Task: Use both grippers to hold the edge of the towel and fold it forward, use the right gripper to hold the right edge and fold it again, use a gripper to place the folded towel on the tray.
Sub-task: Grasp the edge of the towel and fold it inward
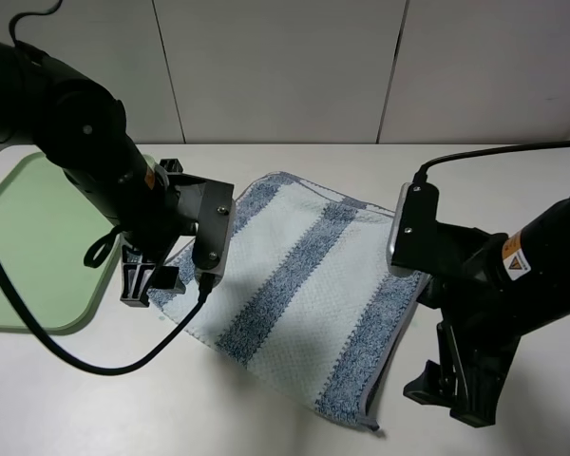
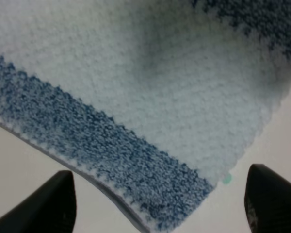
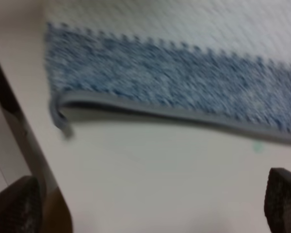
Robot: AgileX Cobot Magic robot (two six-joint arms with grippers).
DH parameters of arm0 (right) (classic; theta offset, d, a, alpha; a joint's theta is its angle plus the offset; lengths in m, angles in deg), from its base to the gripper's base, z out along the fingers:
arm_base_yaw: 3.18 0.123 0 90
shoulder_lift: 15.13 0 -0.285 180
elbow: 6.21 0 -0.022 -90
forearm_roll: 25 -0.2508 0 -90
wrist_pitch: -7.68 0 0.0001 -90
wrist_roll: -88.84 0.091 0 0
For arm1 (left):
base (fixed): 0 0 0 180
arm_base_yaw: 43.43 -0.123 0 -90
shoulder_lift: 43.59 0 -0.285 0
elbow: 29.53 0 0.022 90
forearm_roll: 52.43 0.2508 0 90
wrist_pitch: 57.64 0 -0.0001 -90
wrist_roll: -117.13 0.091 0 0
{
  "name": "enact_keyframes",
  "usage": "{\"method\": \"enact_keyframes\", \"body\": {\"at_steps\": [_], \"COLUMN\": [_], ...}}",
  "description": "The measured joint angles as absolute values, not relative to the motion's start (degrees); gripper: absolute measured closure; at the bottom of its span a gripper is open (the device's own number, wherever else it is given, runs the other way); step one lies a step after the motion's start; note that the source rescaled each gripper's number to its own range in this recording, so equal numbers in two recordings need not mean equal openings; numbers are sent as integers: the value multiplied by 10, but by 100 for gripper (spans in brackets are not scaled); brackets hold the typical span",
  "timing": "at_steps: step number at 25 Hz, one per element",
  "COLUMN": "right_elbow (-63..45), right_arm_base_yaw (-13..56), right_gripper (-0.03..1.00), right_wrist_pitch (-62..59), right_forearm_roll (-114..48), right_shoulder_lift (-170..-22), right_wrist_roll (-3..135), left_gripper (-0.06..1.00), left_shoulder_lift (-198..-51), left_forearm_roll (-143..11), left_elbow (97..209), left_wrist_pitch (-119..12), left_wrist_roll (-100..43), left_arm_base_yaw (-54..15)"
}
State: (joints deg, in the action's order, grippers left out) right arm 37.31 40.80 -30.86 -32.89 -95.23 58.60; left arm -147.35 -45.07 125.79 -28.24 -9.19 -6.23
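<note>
exterior high: towel (image 1: 304, 285) lay spread out, tray (image 1: 28, 237) at its 9 o'clock; left gripper (image 1: 141, 277) at its 9 o'clock corner, right gripper (image 1: 454, 391) near 4 o'clock. left wrist: jaws wide, corner between, ungripped. right wrist: jaws wide, hem (image 3: 184, 114) ahead. risk: right closing short of hem, fold skewed.

Towel (image 1: 304, 275) blue-white striped (hem (image 3: 184, 114) grey); tray (image 1: 28, 237) light green; table (image 1: 76, 404) white.

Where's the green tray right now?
In the high view the tray sits at the far left, partly hidden behind the left arm. The towel is spread out to its right.
</note>
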Motion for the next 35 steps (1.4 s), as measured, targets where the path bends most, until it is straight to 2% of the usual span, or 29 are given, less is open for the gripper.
{"method": "enact_keyframes", "body": {"at_steps": [3,9,14,17,25,35], "right_elbow": [373,373,373,373,373,373], "right_arm_base_yaw": [435,440,440,440,440,447], "right_gripper": [-3,-3,-3,-3,-3,-3], "right_wrist_pitch": [-293,-283,-283,-282,-281,-241], "right_forearm_roll": [-329,-330,-330,-331,-333,-359], "right_shoulder_lift": [-953,-953,-953,-953,-1004,-1055], "right_wrist_roll": [597,614,618,619,609,609], "left_gripper": [24,23,6,1,0,-1], "left_shoulder_lift": [-1474,-1474,-1474,-1474,-1474,-1474], "left_forearm_roll": [-451,-449,-400,-390,-389,-425], "left_elbow": [1258,1258,1258,1258,1232,1185], "left_wrist_pitch": [-283,-282,-282,-282,-297,-337], "left_wrist_roll": [-94,-95,-95,-96,-95,-23], "left_arm_base_yaw": [-62,-62,-62,-62,-63,-130]}}
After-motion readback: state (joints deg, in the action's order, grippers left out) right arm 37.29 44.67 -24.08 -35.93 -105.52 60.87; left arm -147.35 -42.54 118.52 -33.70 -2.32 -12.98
